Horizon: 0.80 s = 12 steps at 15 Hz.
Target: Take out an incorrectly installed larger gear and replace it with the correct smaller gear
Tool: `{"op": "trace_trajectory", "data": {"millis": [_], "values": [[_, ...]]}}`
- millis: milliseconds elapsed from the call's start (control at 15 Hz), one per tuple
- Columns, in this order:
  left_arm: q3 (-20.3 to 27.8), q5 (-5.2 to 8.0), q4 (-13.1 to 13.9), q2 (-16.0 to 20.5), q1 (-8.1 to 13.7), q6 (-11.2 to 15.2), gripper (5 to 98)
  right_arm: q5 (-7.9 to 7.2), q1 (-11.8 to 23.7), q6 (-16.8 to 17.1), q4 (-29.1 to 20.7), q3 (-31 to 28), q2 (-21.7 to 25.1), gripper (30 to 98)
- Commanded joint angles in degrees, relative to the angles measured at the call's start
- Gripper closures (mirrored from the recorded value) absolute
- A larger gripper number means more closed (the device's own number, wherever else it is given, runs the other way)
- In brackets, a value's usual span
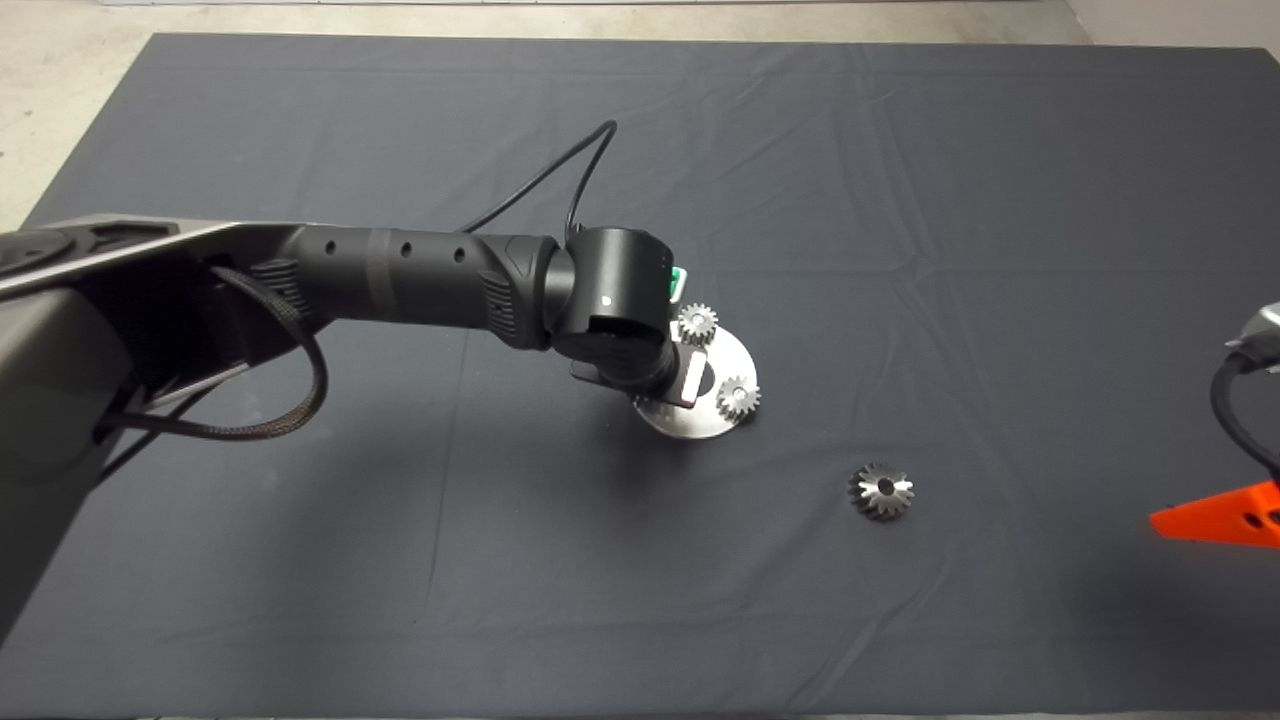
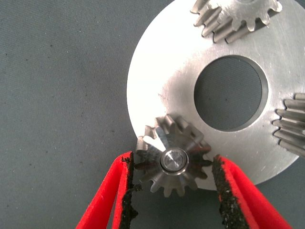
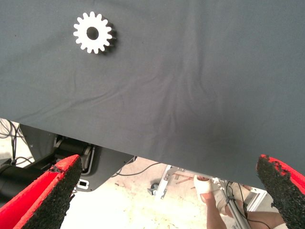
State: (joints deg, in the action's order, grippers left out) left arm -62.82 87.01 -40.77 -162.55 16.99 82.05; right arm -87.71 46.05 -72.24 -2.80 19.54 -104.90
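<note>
Now the smaller gear (image 2: pixel 172 161) sits between the left gripper's (image 2: pixel 174 183) narrowly parted jaws.

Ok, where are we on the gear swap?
Done: the larger gear is off the round plate and lies on the mat. In hand: the smaller gear looks seated on its pin on the plate, with the left claw open around it. Left: probably only backing that claw away. The right claw waits open at the mat's right edge.
</note>
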Motion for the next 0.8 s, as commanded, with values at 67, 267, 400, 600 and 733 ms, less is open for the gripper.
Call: {"op": "trace_trajectory", "data": {"millis": [67, 267, 400, 600, 733], "values": [[0.7, 0.88, -0.6, 0.2, 0.8, -0.2, 64.8, -1.76, 0.9, 0.1, -1.9, -0.2, 0.3, 31.6], [2.9, 0.79, -0.1, 1.1, 1.2, -0.1, 59.7, -1.76, 0.9, 0.1, -1.9, -0.2, 0.3, 31.6], [7.5, 0.71, 1.1, 4.2, 2.3, 2.0, 55.4, -1.76, 0.9, 0.1, -1.9, -0.2, 0.3, 31.6], [14.3, 0.71, 8.0, 9.1, 7.3, 2.7, 55.0, -1.76, 0.9, 0.1, -2.0, -0.2, 0.3, 31.6], [19.6, 0.62, 15.3, 14.6, 12.4, 3.2, 50.0, -1.67, 0.9, 0.0, -2.0, -0.2, 0.2, 31.6]]}}
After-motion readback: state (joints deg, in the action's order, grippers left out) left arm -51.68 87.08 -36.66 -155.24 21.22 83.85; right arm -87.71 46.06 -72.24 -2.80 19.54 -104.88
